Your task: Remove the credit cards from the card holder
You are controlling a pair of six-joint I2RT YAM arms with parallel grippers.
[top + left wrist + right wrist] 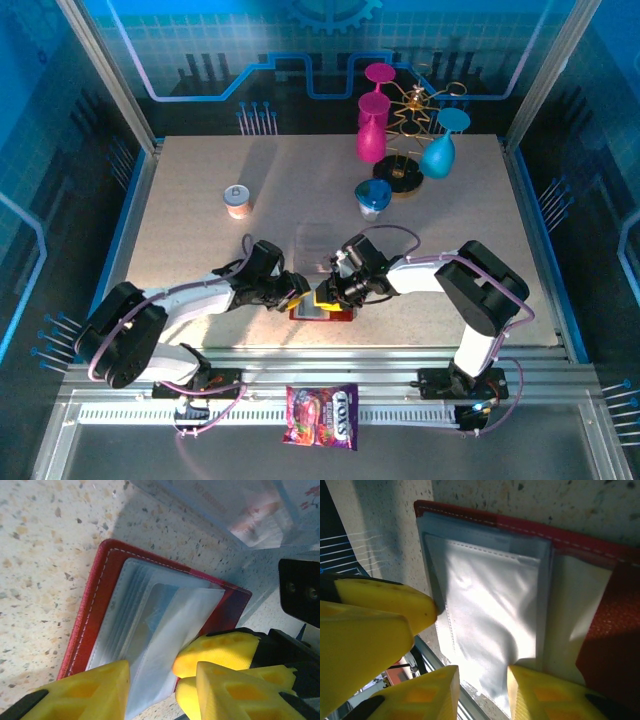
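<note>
The card holder is a dark red wallet lying open on the table near the front edge, its clear pockets fanned up. Both grippers meet over it. My left gripper is open, with a loose pocket flap lying between its yellow fingers. My right gripper is open too, straddling a clear sleeve, with one finger resting on it. The right gripper's fingers touch the flap's edge in the left wrist view. A pinkish-white credit card lies in the clear acrylic tray.
The clear tray stands just behind the wallet. Further back are a small can, a blue cup and a wire rack hung with pink and blue goblets. A candy bag lies on the front rail.
</note>
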